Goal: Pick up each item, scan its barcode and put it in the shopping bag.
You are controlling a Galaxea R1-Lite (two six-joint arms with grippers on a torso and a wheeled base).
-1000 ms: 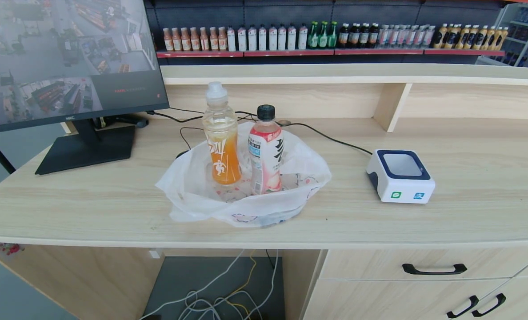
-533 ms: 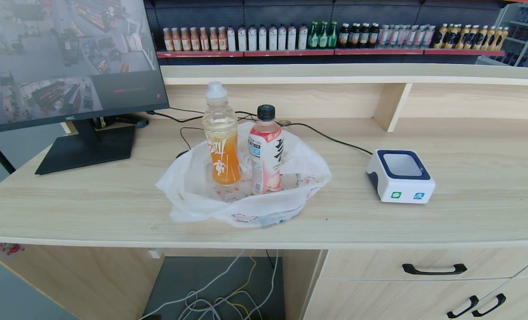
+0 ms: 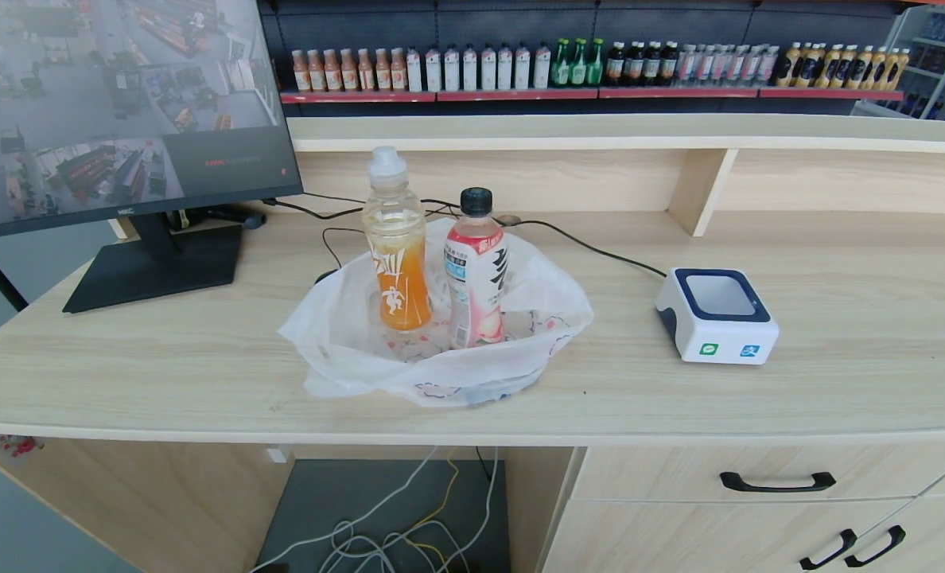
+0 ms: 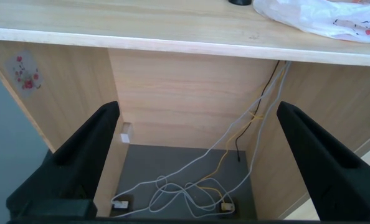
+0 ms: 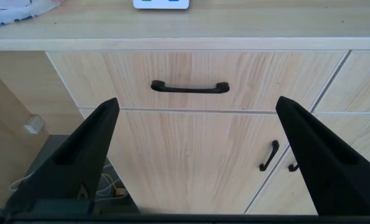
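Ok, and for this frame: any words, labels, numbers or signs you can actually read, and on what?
Nothing reads clearly enough to quote.
Orange bottle: white label print, blurred.
Pink bottle: label print, blurred.
Scanner: green icon and blue icon, no words.
Monitor: red line on screen, too small.
Shelf bottles: labels too small.

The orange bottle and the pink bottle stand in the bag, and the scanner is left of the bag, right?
Not quite: the head view shows the scanner right of the bag. The orange bottle and the pink bottle do stand in the bag.
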